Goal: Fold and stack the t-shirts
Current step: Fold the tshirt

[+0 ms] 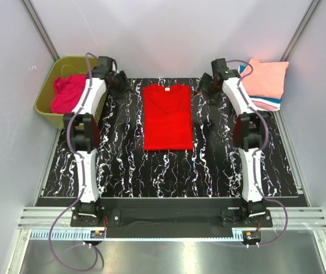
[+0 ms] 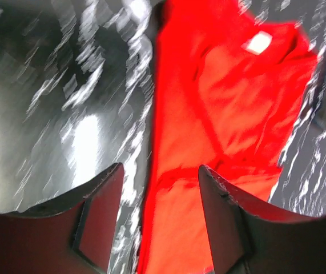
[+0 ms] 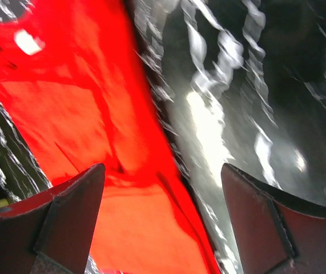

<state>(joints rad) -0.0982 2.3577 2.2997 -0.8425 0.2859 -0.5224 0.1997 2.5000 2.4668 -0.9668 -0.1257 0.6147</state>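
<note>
A bright red t-shirt (image 1: 167,117) lies flat on the black marbled mat, folded into a long rectangle with its collar at the far end. My left gripper (image 1: 121,83) hovers just off the shirt's far left corner. In the left wrist view the left gripper (image 2: 160,174) is open, with the red t-shirt (image 2: 225,108) spread below and nothing between the fingers (image 2: 103,211). My right gripper (image 1: 205,85) mirrors it at the far right corner. In the right wrist view the right gripper (image 3: 163,171) is wide open above the edge of the red t-shirt (image 3: 83,120).
An olive-green tub (image 1: 44,108) at the far left holds a crumpled magenta-pink t-shirt (image 1: 68,94). A stack of folded t-shirts (image 1: 265,83), peach on top, sits at the far right. The black marbled mat (image 1: 123,165) covers the table between grey walls.
</note>
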